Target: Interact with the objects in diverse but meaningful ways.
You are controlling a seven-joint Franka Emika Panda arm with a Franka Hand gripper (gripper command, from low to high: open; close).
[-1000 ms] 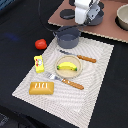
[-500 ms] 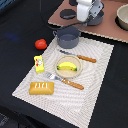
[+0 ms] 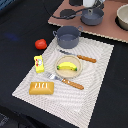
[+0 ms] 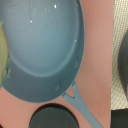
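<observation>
My gripper (image 3: pixel 93 3) hangs at the top edge of the exterior view, just above the far grey-blue pot (image 3: pixel 92 16) on the brown board; its jaws are not visible. The wrist view shows that pot's inside (image 4: pixel 45 45) and its handle (image 4: pixel 85 107) from close above. A second grey-blue pot (image 3: pixel 67 36) stands at the mat's far edge. The red tomato (image 3: pixel 41 43) lies on the dark table. The yellow packet (image 3: pixel 39 63), the bread loaf (image 3: pixel 41 88) and the banana (image 3: pixel 68 66) on a small plate sit on the striped mat.
A wooden-handled knife (image 3: pixel 79 57) and fork (image 3: pixel 65 81) lie beside the banana plate. On the brown board (image 3: pixel 107 29) there is a dark round burner spot, also in the wrist view (image 4: pixel 52 119), and a pale bowl (image 3: pixel 122 16).
The gripper has shifted slightly toward the top edge of the exterior view, above the far pot. The objects on the mat and table have not moved.
</observation>
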